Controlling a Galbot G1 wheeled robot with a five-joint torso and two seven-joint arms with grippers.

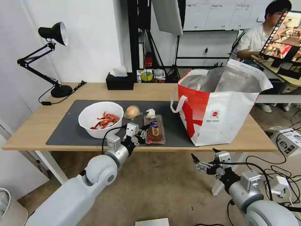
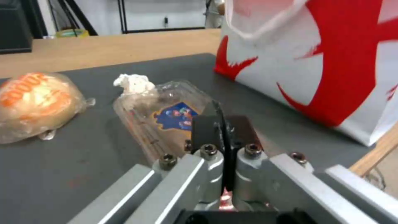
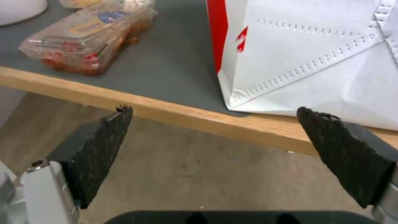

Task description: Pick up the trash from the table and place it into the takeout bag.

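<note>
On the table (image 1: pixel 40 122), a dark mat (image 1: pixel 69 128) carries a white bowl (image 1: pixel 100 119) of red-orange shells, a tan wrapped lump (image 1: pixel 132 112), a crumpled tissue (image 1: pixel 151 112) and a clear plastic tray (image 1: pixel 155 127). My left gripper (image 1: pixel 143 131) is at the tray's near left edge. Seen from the left wrist, its fingers (image 2: pixel 211 127) are pressed together over the rim of the tray (image 2: pixel 166 109), which rests on the mat. The takeout bag (image 1: pixel 219 106) stands open to the right of the tray. In front of the table's front edge, my right gripper (image 1: pixel 205 158) hangs open and holds nothing.
A black tissue box (image 1: pixel 119 81) sits at the table's back edge, a tape roll sits behind the table, and a black desk lamp (image 1: pixel 53 56) stands at the back left. Cables and a white power box (image 1: pixel 290 141) lie on the floor to the right.
</note>
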